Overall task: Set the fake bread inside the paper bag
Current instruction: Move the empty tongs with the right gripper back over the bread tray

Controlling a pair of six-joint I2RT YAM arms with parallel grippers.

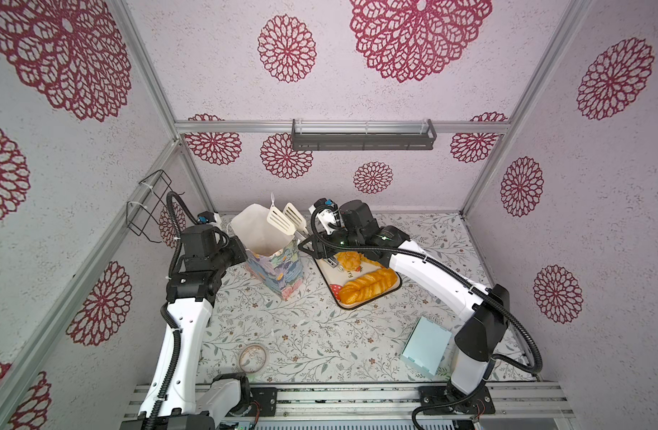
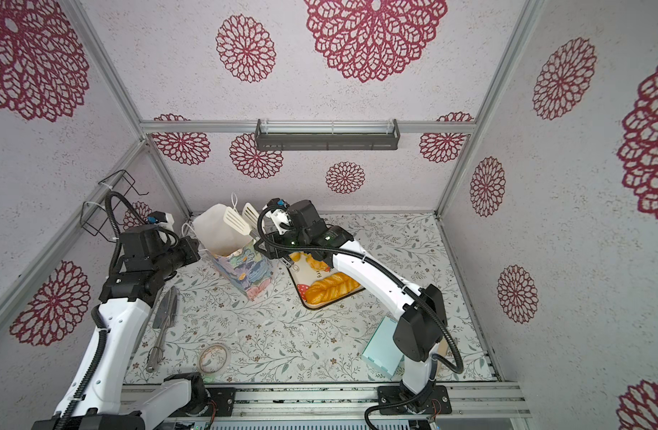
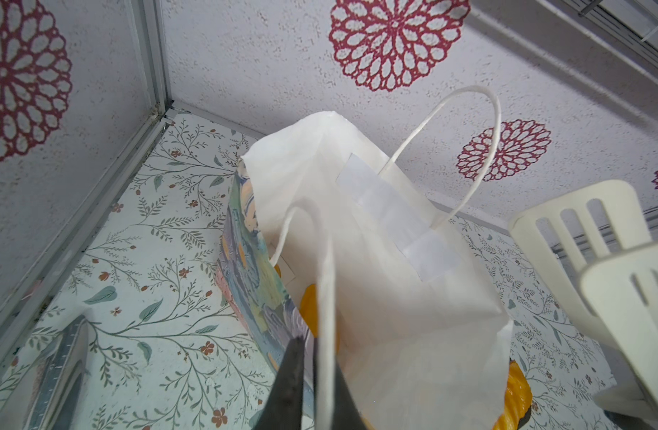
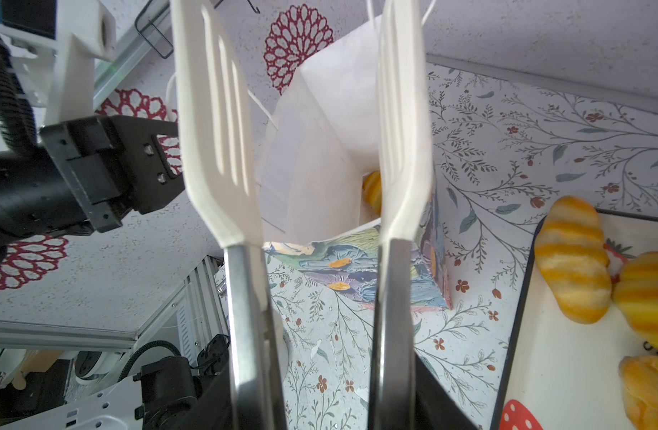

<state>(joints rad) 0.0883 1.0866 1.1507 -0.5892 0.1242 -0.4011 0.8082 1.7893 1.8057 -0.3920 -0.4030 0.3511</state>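
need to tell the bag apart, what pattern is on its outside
Pastel painted flowers, blue, purple and green, on the paper bag; best in a top view.

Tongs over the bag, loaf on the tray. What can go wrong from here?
The left claw pinches only one rim of the paper bag; a knock from the tongs at its mouth could tip or crumple it.
The braided loaf looks long and glossy: it may slip from the flat tong heads or jam across the mouth.
A string handle stands up beside the tong heads and could snag.
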